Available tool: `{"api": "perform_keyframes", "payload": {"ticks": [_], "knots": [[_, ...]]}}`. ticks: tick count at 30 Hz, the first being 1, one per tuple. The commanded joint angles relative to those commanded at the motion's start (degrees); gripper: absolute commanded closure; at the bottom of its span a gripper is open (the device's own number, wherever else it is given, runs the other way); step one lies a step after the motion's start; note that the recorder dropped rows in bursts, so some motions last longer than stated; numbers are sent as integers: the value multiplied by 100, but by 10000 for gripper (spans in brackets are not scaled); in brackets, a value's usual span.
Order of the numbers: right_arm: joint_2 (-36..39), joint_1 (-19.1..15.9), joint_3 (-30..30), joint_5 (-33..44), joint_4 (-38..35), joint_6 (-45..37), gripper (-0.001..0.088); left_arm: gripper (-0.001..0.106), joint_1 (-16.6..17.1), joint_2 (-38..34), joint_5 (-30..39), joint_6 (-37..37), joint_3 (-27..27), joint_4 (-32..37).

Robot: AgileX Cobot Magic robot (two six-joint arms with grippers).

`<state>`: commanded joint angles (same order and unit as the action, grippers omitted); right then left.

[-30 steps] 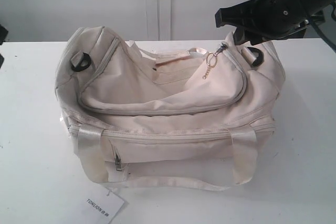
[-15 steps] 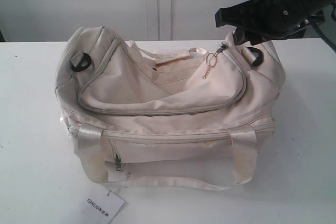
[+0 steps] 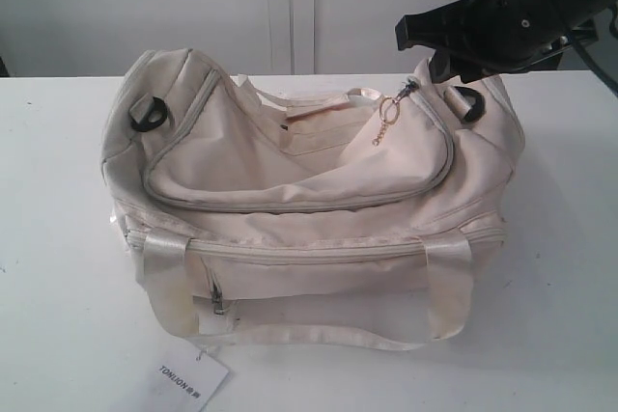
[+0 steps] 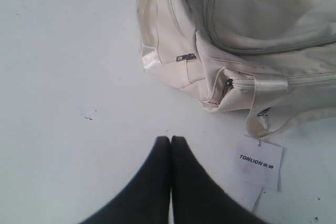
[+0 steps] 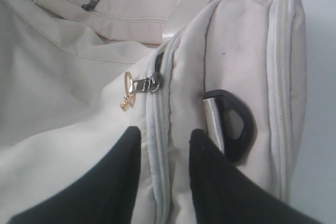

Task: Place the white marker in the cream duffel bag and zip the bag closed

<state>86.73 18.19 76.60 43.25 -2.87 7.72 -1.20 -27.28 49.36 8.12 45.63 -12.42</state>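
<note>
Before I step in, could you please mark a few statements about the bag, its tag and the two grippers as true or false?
1. The left gripper is shut, above the table. True.
2. The right gripper is clamped on the gold chain pull. False: its fingers stand apart on either side of the zipper, and the pull lies past the fingertips, untouched.
3. A paper tag lies on the table by the front of the bag. True.
4. A marker lies on the table beside the bag. False: no marker shows in any view.
</note>
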Motion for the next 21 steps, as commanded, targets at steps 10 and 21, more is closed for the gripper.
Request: {"api": "perform_keyframes", "payload": {"ticks": [10, 21], "knots": [[0, 0, 0, -15, 2, 0, 557, 1053, 0, 105, -210, 366, -29, 73], [0, 0, 0, -15, -9, 0, 557, 1053, -50, 1144, -1656, 366, -1517, 29]]}}
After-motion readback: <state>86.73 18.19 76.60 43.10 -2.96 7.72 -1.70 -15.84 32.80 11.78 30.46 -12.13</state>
